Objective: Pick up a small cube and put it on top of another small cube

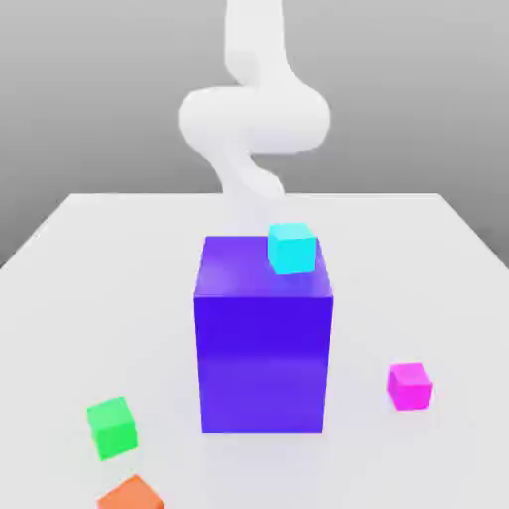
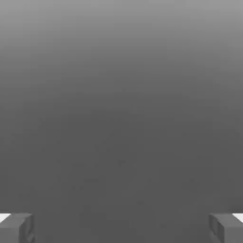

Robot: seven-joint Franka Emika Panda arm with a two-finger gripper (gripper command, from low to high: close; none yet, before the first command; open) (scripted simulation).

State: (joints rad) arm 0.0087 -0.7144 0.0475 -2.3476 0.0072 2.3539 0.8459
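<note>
While the white table point(image 1: 80, 249) is carrying five blocks in all, one big blue-purple block point(image 1: 263, 348) is standing mid-table with one cyan cube point(image 1: 292, 248) sitting on its top, near the right edge. One small magenta cube point(image 1: 409, 385) is lying near the block toward the exterior view's right, apart from it, and one green cube point(image 1: 111, 426) and one orange cube point(image 1: 130, 494) are lying toward the left. The white arm point(image 1: 254, 114) is rising bent behind the block, and the gripper point(image 2: 121, 228) is holding its jaws spread wide, grasping nothing.

Small magenta cube point(image 1: 410, 385): bright pink, resting flat on the pale tabletop point(image 1: 89, 268), slightly turned, toward the exterior view's right edge, nearer the front than the far edge, untouched.
</note>
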